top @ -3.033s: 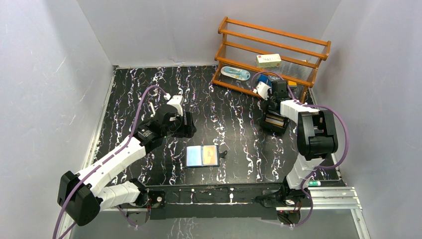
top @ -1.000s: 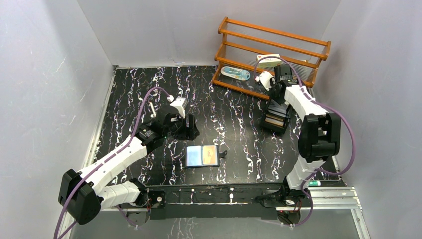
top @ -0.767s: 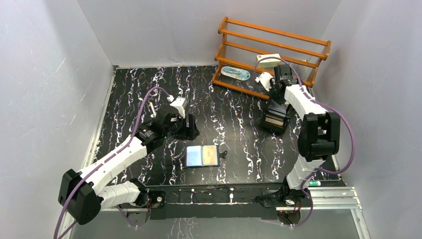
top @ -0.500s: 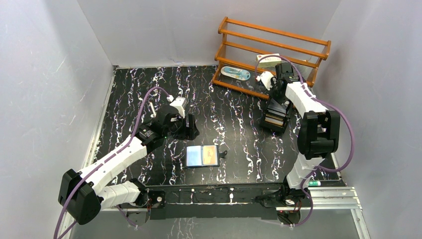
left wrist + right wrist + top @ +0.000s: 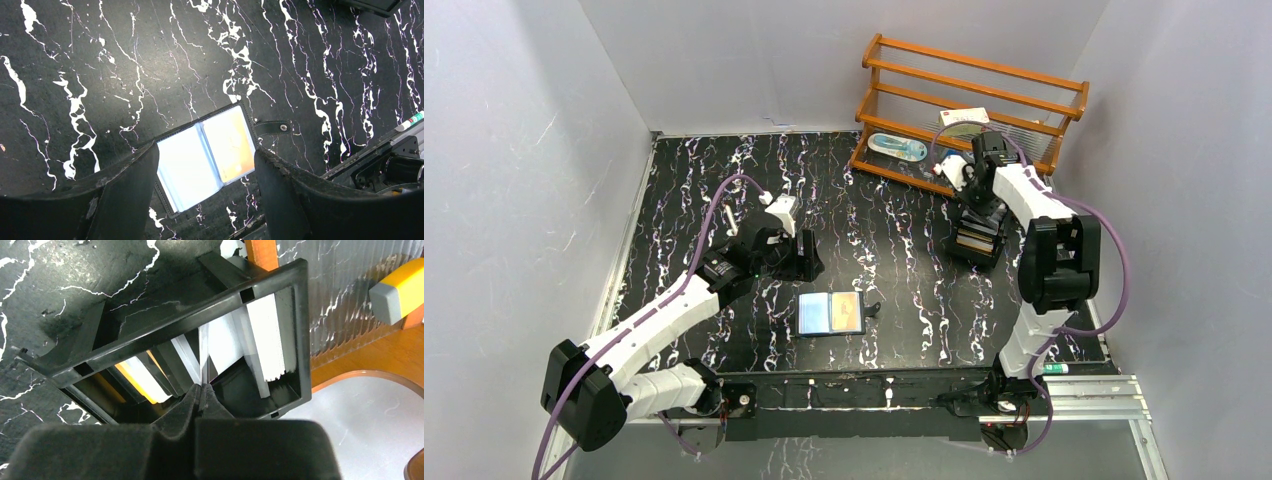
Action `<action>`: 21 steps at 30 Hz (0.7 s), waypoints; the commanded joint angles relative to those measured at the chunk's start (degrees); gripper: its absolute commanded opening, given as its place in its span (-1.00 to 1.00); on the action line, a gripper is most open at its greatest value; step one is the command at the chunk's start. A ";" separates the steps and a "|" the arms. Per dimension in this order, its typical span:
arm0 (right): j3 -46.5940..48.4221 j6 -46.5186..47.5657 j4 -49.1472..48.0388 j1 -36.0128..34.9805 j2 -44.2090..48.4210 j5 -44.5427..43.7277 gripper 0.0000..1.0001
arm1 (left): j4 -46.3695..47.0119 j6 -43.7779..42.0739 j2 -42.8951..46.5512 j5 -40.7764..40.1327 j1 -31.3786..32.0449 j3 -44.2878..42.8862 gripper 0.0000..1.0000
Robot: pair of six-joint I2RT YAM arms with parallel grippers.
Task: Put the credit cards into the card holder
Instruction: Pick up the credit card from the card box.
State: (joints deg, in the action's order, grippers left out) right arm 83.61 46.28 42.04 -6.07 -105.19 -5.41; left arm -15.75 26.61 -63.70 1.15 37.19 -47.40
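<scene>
The card holder (image 5: 831, 313) lies open on the black marbled table, with a silvery-blue left pocket and a tan right pocket. It also shows in the left wrist view (image 5: 205, 155), its snap tab (image 5: 272, 127) to the right. My left gripper (image 5: 801, 257) is open and empty, hovering just behind the holder, with its jaws framing it (image 5: 206, 150). My right gripper (image 5: 980, 197) is shut (image 5: 202, 389) on a thin white credit card (image 5: 202, 357) seen edge-on over the black open-topped box (image 5: 190, 315). More white cards (image 5: 265, 335) and a tan-orange one (image 5: 132, 375) stand in the box.
A wooden rack (image 5: 969, 105) stands at the back right, just behind the black box (image 5: 977, 243). It holds a white packet (image 5: 964, 120) and a blue-white item (image 5: 897, 148). A yellow-grey object (image 5: 400, 290) sits on the rack. Grey walls enclose the table.
My right gripper rose from the black box toward the rack, then shifted slightly left, and just now shut on the card. My left gripper edged slightly right earlier, then held still. The holder has not moved.
</scene>
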 commanded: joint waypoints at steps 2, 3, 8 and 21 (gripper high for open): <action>2.03 1.90 -3.04 0.09 -0.90 -0.52 -1.00 | -0.95 -0.72 0.65 -0.53 -0.36 -0.88 0.38; 2.04 1.96 -3.28 0.09 -1.21 -0.59 -1.00 | -1.01 -0.81 0.58 -0.53 -0.31 -0.91 0.38; 3.48 1.71 -3.15 0.09 -1.50 -1.53 -1.00 | -1.72 -1.18 0.82 -1.04 -0.29 -1.04 0.39; 8.65 -11.06 7.40 -0.36 3.79 1.89 -1.00 | -0.99 1.22 0.15 2.47 -0.34 -0.96 0.40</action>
State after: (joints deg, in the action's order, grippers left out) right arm 89.17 41.45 44.88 -6.09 -105.93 -5.19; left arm -16.53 26.44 -63.72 1.08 37.19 -47.40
